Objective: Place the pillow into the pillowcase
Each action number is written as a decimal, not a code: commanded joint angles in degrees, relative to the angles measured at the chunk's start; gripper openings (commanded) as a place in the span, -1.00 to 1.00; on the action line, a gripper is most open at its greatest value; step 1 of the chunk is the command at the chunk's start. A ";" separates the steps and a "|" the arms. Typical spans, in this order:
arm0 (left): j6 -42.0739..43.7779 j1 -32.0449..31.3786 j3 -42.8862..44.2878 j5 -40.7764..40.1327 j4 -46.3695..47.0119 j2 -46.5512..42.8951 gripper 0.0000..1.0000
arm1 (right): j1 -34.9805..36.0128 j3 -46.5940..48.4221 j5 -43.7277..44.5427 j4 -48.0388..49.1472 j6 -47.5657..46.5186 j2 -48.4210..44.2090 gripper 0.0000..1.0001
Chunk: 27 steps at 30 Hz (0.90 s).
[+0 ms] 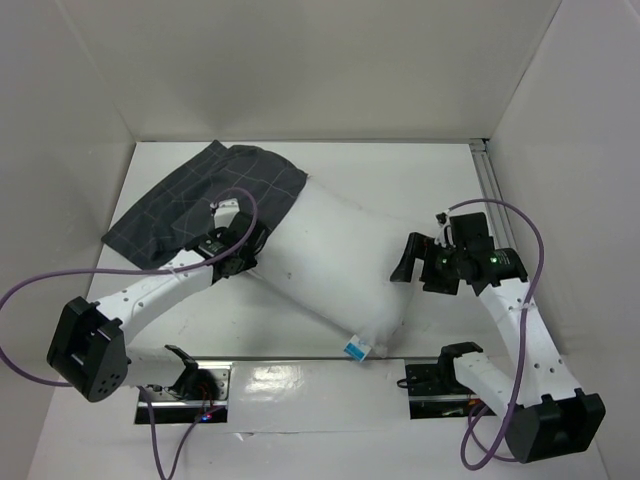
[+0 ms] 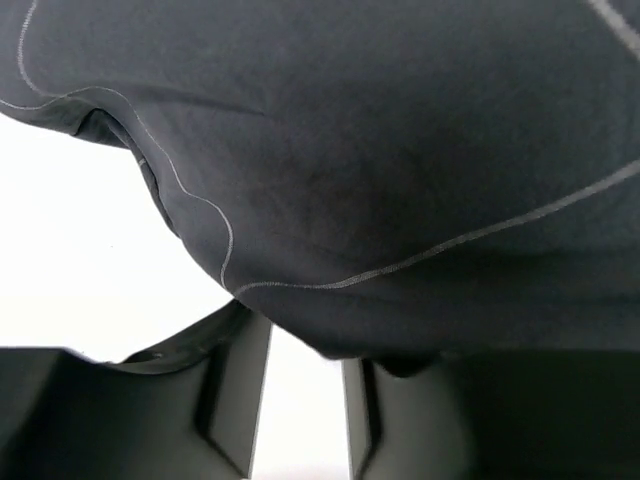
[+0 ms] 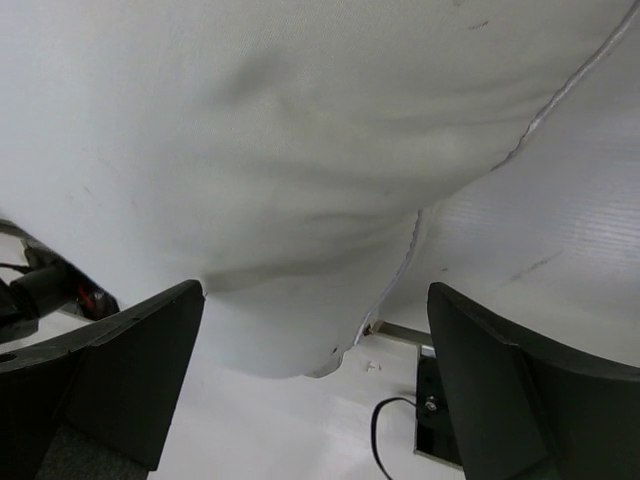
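The pillow (image 1: 340,265) lies slantwise on the table (image 1: 260,335), its far-left end inside the pillowcase (image 1: 190,205). The left gripper (image 1: 250,250) sits at that opening, and I cannot tell whether it grips; the right gripper (image 1: 405,262) gapes wide beside the pillow

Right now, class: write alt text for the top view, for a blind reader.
A white pillow lies diagonally on a table, its far end inside a dark checked pillowcase. The left gripper is at the pillowcase's edge; the right gripper, open, faces the pillow's right side.
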 commanded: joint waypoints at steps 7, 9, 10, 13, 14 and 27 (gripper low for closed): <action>0.97 1.07 3.72 4.16 1.05 0.26 -0.68 | 0.38 -1.31 -11.51 -2.52 2.51 -3.19 1.00; 0.97 1.07 4.52 5.13 0.35 1.15 -0.87 | 0.38 -7.81 -19.34 5.03 7.86 -5.04 1.00; 1.49 1.07 5.48 6.35 0.34 2.02 -1.00 | 1.08 -9.57 -19.97 7.15 9.71 -6.10 1.00; 1.49 -0.15 7.07 8.99 -0.89 2.82 -1.00 | 5.38 -14.06 -16.12 14.44 14.90 -8.21 1.00; 1.49 -0.94 8.46 9.00 -0.89 3.43 -1.00 | 6.61 -15.90 -15.15 16.81 18.05 -8.22 1.00; 5.62 -13.60 29.37 21.38 -5.63 9.40 -1.00 | 18.22 -6.60 7.61 41.96 29.40 -0.56 -1.00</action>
